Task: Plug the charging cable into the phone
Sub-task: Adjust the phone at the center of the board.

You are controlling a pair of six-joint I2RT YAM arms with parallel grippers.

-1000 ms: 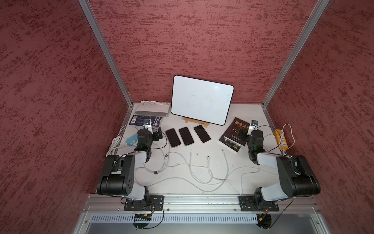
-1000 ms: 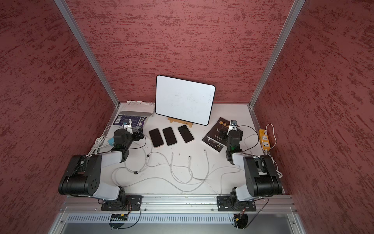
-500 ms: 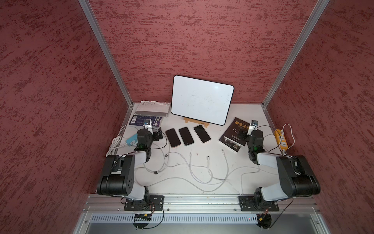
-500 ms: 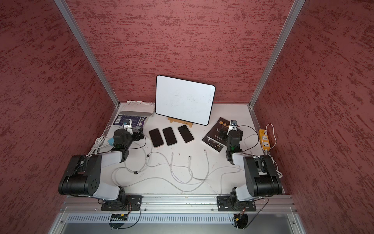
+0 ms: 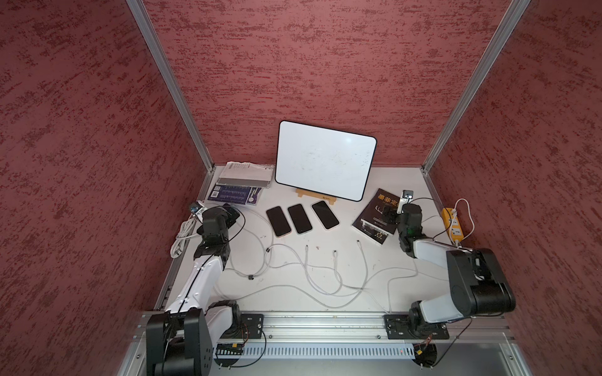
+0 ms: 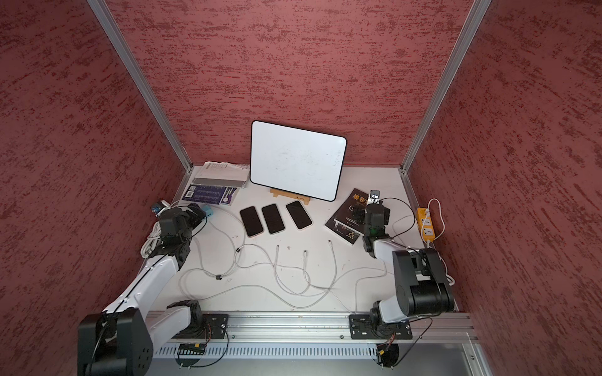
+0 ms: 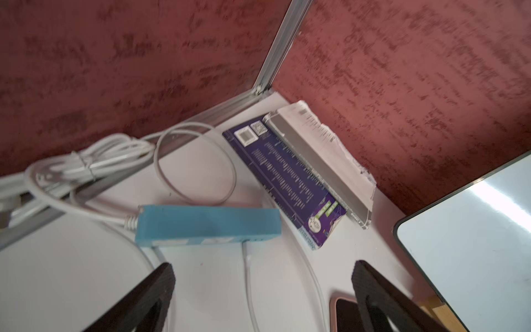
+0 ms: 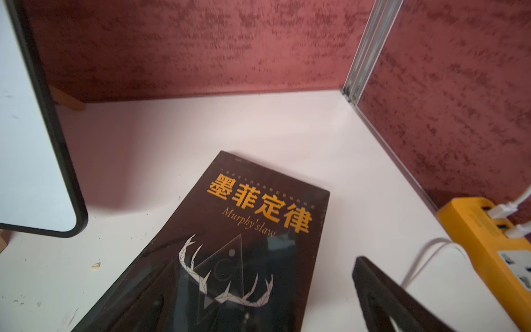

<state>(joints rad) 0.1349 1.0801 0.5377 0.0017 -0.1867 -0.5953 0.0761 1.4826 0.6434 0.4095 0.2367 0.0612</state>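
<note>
The left tool (image 7: 263,273) is spread wide and holds nothing. It is near a blue plug box (image 7: 207,227) at the left side of the counter (image 5: 384,250). The right tool (image 8: 258,281) is spread wide too, with nothing in it. It is over a dark book (image 8: 244,230). Three phones (image 5: 299,218) lie flat, side by side, in front of a white board (image 5: 325,159). The white charging cables (image 5: 306,252) lie loose on the counter near the phones. Their ends point at the phones but do not touch them.
</note>
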